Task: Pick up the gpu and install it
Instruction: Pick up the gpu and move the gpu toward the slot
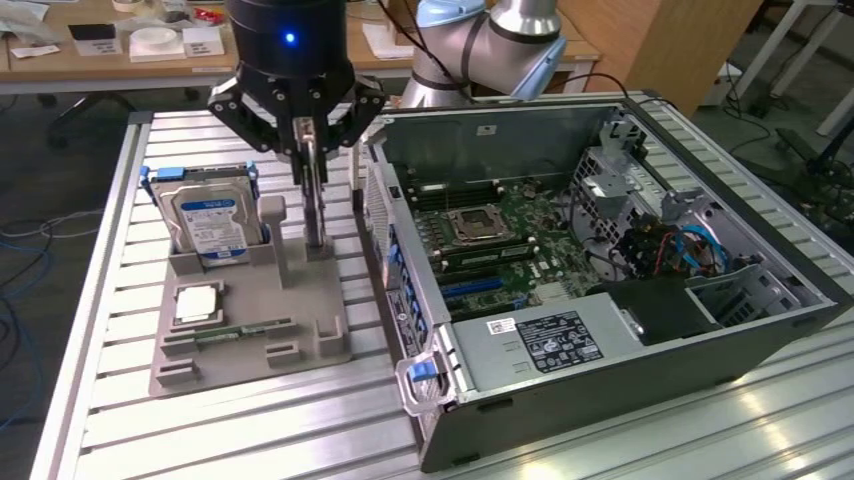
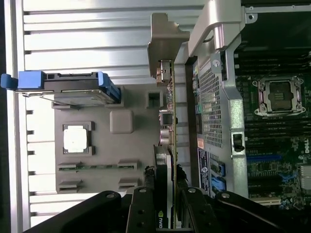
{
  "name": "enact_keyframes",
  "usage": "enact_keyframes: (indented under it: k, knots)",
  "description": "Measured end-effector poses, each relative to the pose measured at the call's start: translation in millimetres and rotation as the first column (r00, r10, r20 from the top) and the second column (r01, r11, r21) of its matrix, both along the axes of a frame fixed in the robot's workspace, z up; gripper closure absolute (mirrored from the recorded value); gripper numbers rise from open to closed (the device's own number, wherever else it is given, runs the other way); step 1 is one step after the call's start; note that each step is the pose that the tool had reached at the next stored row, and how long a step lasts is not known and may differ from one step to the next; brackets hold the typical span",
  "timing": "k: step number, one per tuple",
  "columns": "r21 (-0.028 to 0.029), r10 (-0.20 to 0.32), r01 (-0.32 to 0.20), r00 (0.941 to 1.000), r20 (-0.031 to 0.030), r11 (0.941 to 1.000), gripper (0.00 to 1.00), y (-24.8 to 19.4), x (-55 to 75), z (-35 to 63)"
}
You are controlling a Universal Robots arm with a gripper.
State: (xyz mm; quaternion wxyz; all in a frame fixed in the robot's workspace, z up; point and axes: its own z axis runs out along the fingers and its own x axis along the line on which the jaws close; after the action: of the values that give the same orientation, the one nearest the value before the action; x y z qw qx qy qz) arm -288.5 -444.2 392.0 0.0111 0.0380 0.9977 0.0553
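Note:
The gpu (image 1: 315, 205), a thin dark card with a silver end bracket, hangs on edge above the grey parts holder (image 1: 254, 350) beside the open computer case (image 1: 747, 335). My gripper (image 1: 307, 140) holds its top edge from above, shut on it. In the wrist view the gpu (image 2: 167, 126) runs straight out from between the black fingers of the gripper (image 2: 164, 194), its bracket at the far end. Its lower edge is clear of the holder's slot. The motherboard (image 1: 507, 230) lies exposed inside the case.
On the holder (image 2: 131, 102) a silver hard drive with a blue label (image 1: 207, 215) stands upright, with a square processor chip (image 1: 196, 303) and a green memory stick (image 1: 247, 330) lying flat. The case wall (image 2: 214, 92) rises right beside the card. Desks with clutter stand behind.

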Motion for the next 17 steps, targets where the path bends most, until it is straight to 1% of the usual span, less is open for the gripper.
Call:
enact_keyframes:
  k: [8,17]
  knots:
    - [0.0001,0.0,0.0,1.0,0.0,1.0,0.73,0.0,0.0,13.6]
    - [-0.0001,0.0,0.0,1.0,-0.0001,1.0,0.73,0.0,1.2,14.0]
